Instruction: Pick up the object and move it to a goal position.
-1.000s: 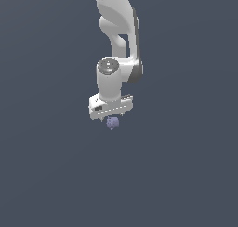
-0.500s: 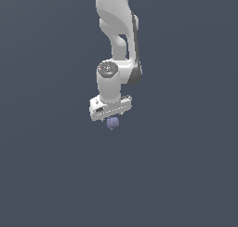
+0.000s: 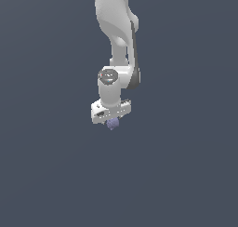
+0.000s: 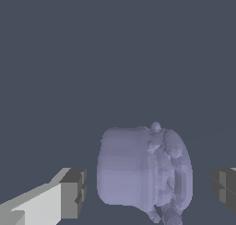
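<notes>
In the exterior view the white Panda arm (image 3: 116, 30) reaches down from twelve o'clock, and its gripper (image 3: 111, 121) sits just below picture centre. The lavender lumpy object (image 3: 112, 124) peeks out directly under the gripper body, at about six o'clock of the hand, only its top edge hidden by it. Whether it rests on the flat dark grey ground (image 3: 186, 175) or hangs clear of it cannot be told from here, since no shadow or contact line shows.

The wrist view is plainer. The object (image 4: 144, 171) fills the space between the two fingertips (image 4: 73, 194), one pad at roughly eight o'clock of the blob and the other at about three o'clock. Dark gaps show on both sides, so the claw is released, spread around the blob and not yet pinching it.

My reading is that the arm is placed for the grasp and closing is the next call. The risks come from the shape: one side of the blob is smooth and rounded, the other knobbly, so the pads may meet uneven surfaces and squeeze it sideways or let it roll out. It also looks off-centre, nearer the eight o'clock pad, so that pad may touch first and nudge it before the other arrives. A shallow pinch could drop it on the lift
</notes>
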`<state>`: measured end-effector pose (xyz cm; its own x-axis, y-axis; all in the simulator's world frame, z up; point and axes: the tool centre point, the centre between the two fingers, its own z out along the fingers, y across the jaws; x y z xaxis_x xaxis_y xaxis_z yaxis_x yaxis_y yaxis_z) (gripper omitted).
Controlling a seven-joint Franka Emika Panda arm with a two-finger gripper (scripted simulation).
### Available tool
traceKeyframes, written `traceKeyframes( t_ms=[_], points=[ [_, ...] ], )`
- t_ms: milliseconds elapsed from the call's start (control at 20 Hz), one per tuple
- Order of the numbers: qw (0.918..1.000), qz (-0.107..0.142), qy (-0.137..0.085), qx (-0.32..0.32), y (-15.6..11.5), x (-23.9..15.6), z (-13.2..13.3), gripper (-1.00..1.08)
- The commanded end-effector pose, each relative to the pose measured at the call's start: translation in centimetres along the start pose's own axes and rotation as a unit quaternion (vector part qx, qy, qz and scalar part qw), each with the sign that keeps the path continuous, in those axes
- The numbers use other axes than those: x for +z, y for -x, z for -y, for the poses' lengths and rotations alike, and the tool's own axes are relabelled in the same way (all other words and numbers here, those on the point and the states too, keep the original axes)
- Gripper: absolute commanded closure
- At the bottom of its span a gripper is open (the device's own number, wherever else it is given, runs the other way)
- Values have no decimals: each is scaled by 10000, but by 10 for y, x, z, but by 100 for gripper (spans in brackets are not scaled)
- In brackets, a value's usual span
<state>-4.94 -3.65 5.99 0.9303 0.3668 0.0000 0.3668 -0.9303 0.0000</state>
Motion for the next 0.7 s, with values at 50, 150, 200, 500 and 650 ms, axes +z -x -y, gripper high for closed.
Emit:
traceKeyframes(
  t_ms=[50,150,200,500,650],
  points=[
    [10000,0,0,-6,0,15,0,-92],
    [10000,0,0,-10,0,19,0,-92],
    [10000,0,0,-10,0,21,0,-92],
    [10000,0,0,-10,0,22,0,108],
    [10000,0,0,-10,0,22,0,108]
  ],
)
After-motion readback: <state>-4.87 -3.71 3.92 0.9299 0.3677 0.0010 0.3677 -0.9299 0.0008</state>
